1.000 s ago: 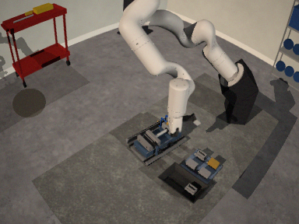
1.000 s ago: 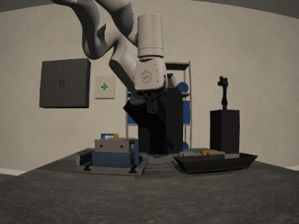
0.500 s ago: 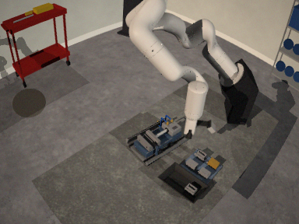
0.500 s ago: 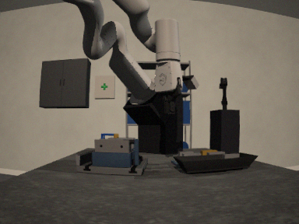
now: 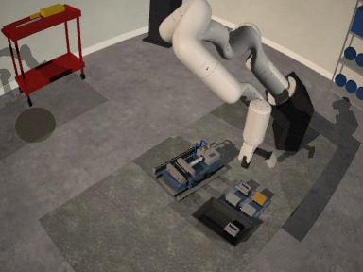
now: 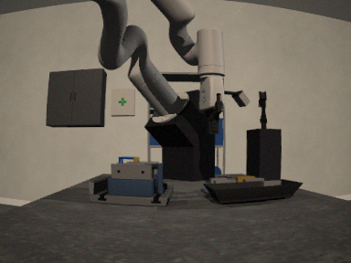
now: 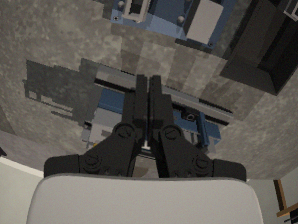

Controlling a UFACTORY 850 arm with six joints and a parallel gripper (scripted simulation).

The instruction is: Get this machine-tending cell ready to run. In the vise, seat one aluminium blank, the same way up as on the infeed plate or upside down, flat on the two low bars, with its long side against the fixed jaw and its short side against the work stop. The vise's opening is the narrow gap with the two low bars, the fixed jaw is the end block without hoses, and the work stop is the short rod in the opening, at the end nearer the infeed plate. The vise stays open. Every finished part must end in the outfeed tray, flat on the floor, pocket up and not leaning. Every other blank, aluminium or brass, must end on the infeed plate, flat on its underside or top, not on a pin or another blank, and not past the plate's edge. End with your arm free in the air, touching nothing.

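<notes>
Around me the floor (image 5: 118, 118) is mottled grey concrete with darker square patches, meeting pale walls (image 6: 283, 59) along a light skirting. Far left stands a red cart (image 5: 71, 28) with 2 shelves, a round dark patch (image 5: 35, 125) on the floor near it. On the wall I see a dark 2-door cabinet (image 6: 76, 98) and a white panel with a green cross (image 6: 122, 101). Far right stands a shelf rack (image 5: 343, 44) with blue discs.

- Our hand (image 5: 244, 161) hangs high in open air, fingers pressed together, holding nothing.
- Below us, the vise (image 5: 191, 168) and the infeed plate (image 5: 234, 206) stand apart, with bare floor between.
- The black pedestal (image 5: 295, 124) blocks one side.
</notes>
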